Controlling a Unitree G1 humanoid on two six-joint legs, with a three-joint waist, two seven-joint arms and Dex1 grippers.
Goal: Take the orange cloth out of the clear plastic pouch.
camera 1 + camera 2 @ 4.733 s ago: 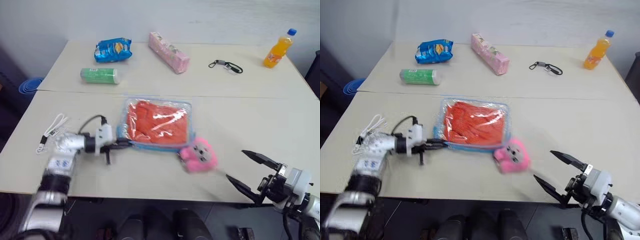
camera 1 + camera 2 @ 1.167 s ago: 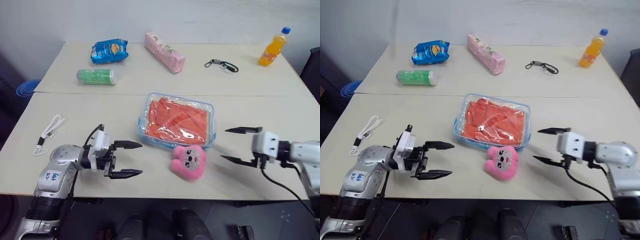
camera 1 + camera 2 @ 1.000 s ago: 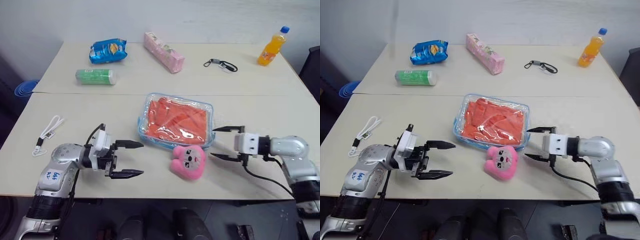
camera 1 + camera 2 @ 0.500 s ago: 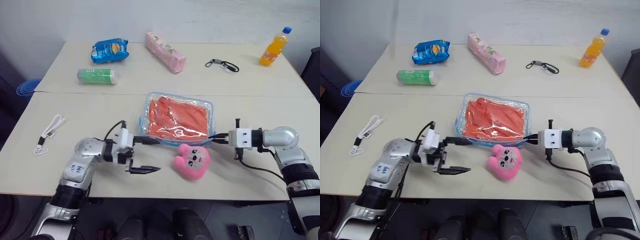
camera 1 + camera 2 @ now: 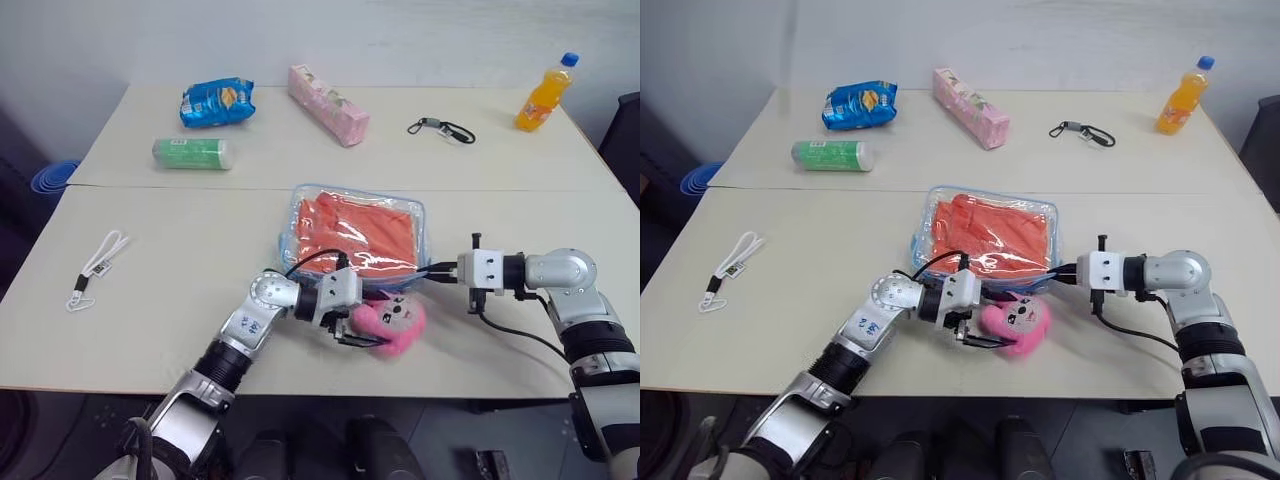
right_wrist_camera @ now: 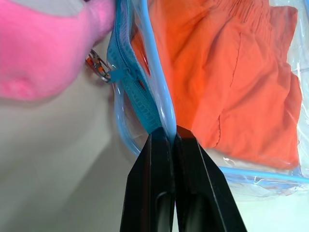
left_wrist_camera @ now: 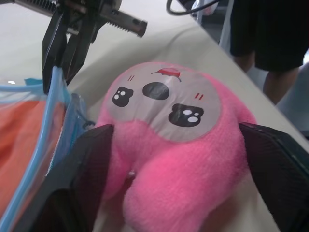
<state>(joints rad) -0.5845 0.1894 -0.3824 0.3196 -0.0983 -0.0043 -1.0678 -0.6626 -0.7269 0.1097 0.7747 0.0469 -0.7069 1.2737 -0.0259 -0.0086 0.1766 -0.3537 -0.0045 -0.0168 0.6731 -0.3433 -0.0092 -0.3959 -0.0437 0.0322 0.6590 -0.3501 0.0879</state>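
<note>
The clear plastic pouch (image 5: pixel 420 215) lies flat mid-table with the orange cloth (image 5: pixel 355 232) inside it. My right gripper (image 6: pixel 173 133) is shut on the pouch's light blue edging at the corner nearest me, close to the zipper pull. It also appears in the left wrist view as the right gripper (image 7: pixel 63 58), pinching that edge. A pink plush toy (image 5: pixel 395 320) rests against the pouch's near side. My left gripper (image 7: pixel 176 145) reaches in from the left, one black finger pressed on each side of the plush.
Along the far side stand a blue snack bag (image 5: pixel 217 100), a green tube (image 5: pixel 195 153), a pink box (image 5: pixel 328 90), a black clip strap (image 5: pixel 440 129) and an orange bottle (image 5: pixel 543 93). A white cord (image 5: pixel 95 268) lies at the left. A person (image 7: pixel 270 43) stands beyond the table edge.
My left gripper swept right across the table and closed in around the pink plush. My right gripper shut on the pouch's corner and has stayed there.
</note>
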